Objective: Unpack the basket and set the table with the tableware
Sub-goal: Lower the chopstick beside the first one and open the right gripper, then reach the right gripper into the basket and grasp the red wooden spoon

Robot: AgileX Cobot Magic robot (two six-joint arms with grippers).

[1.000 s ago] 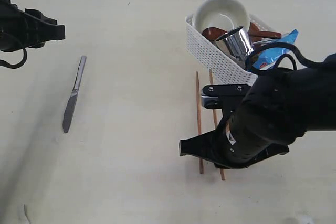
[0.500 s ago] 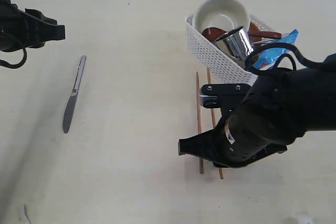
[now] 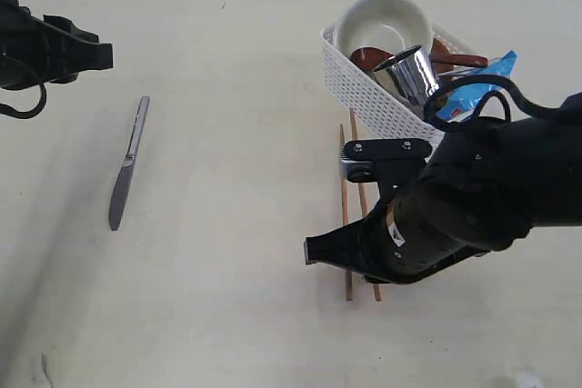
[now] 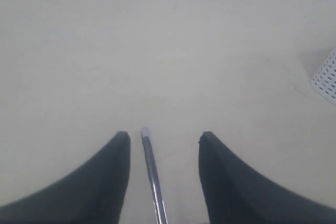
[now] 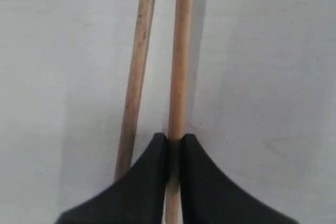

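Note:
The white basket (image 3: 368, 95) stands at the right of the table (image 3: 227, 315). It holds a white bowl (image 3: 384, 23), a steel cup (image 3: 415, 74) and a reddish-brown spoon (image 3: 367, 56). Two chopsticks lie in front of it. My right gripper (image 5: 176, 141) is shut on one chopstick (image 5: 181, 51), low over the table. The other chopstick (image 5: 137, 61) rests just beside it, free. A steel knife (image 3: 127, 165) lies at the left. My left gripper (image 4: 164, 137) hangs open above the table, and the knife handle (image 4: 152, 171) shows between its fingers without touching them.
A blue crisp packet (image 3: 477, 88) sticks out of the basket's right end. My bulky right arm (image 3: 464, 206) covers the table in front of the basket. A corner of the basket (image 4: 326, 77) shows in the left wrist view.
My right arm has shifted a little to the left and towards the basket, carrying its chopstick closer to the other one. The left arm and knife have not moved.

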